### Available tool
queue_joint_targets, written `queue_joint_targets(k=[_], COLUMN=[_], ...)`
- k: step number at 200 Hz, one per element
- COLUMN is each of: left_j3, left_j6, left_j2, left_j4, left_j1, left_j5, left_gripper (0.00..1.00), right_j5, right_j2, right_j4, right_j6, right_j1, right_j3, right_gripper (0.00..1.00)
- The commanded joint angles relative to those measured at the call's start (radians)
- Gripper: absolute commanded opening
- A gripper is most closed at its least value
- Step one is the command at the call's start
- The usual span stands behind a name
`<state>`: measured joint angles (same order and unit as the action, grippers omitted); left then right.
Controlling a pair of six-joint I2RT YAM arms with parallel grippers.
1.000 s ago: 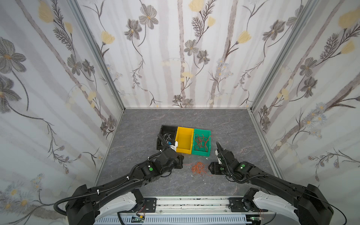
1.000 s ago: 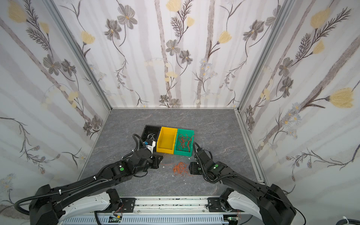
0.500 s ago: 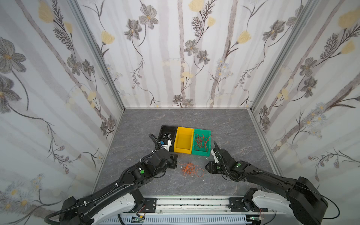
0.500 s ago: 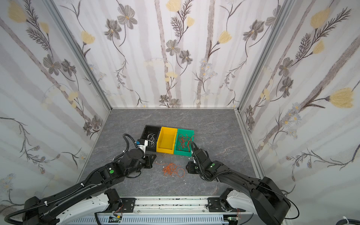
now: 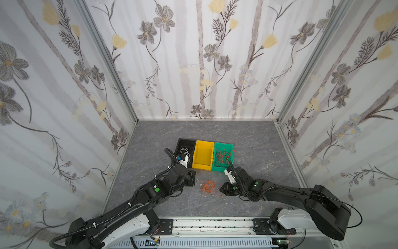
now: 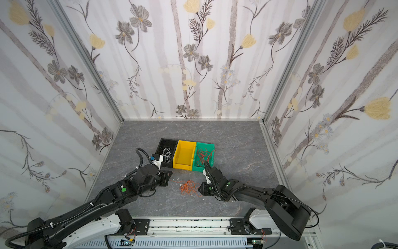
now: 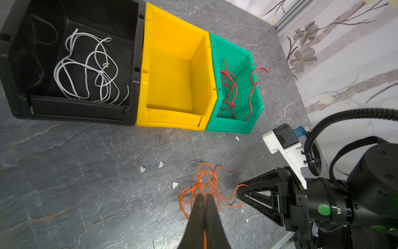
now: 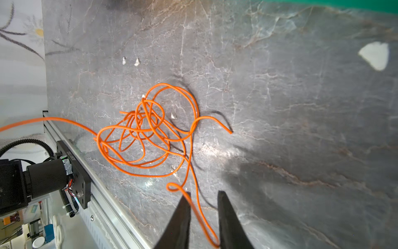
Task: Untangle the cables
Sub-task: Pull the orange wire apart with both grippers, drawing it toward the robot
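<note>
I see a grey marbled tabletop [image 5: 258, 138] flecked with white chips [image 7: 175, 185], boxed in by floral-papered walls [image 5: 200, 64]. The orange cables [image 5: 208, 187] lie tangled on its near side, between the arms — my left gripper [image 7: 204, 195] clamped on a strand, my right gripper [image 8: 203, 194] slightly apart around another.

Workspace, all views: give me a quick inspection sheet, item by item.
Surface: grey marbled table.
Job's things: orange wires tangled on the table between the arms; red wires in the green bin, one end poking over its rim; white wires in the black bin; yellow bin empty.
Clutter: a few small white scraps near the tangle.
Grippers: left gripper shut on an orange strand; right gripper with jaws apart, an orange strand between them.
Cables: black ribbed hose on the right arm, apart from the tangle.
Surroundings: flowered walls on three sides; metal rail at the front.
</note>
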<state>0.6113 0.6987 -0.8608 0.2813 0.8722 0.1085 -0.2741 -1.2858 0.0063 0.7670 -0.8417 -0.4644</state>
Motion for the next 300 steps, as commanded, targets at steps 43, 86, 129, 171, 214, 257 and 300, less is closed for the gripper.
queue_joint_targets(k=[43,86,129,171,214,257,300], left_j3=[-0.005,-0.005,0.016,0.03,0.038,0.061,0.067], left_j6=[-0.016,-0.024,-0.024,-0.015,-0.016,-0.032,-0.053], left_j2=[0.055,0.08,0.082,0.098,0.117,0.14,0.155], left_j4=[0.051,0.097,0.178,0.249,0.303,0.346,0.285], left_j1=[-0.05,-0.092,-0.119,-0.138,-0.159,-0.182,-0.215], left_j5=[0.066,0.072,0.116,0.178,0.207,0.244,0.132], left_gripper=[0.0,0.0,0.0,0.0,0.0,0.0,0.0], right_j5=[0.252,0.39,0.414,0.408,0.404,0.381,0.145], right_j2=[0.198,0.368,0.516,0.593,0.622,0.598,0.553], right_j4=[-0.288,-0.477,-0.604,-0.724,-0.77,-0.754,-0.602], right_j6=[-0.06,-0.1,-0.104,-0.099,-0.092,-0.115,-0.137], right_j1=[0.0,0.004,0.071,0.243,0.354,0.363,0.356], right_j3=[-0.067,-0.098,-0.129,-0.134,-0.12,-0.111,-0.059], right_gripper=[0.04,0.03,0.02,0.01,0.0,0.03,0.08])
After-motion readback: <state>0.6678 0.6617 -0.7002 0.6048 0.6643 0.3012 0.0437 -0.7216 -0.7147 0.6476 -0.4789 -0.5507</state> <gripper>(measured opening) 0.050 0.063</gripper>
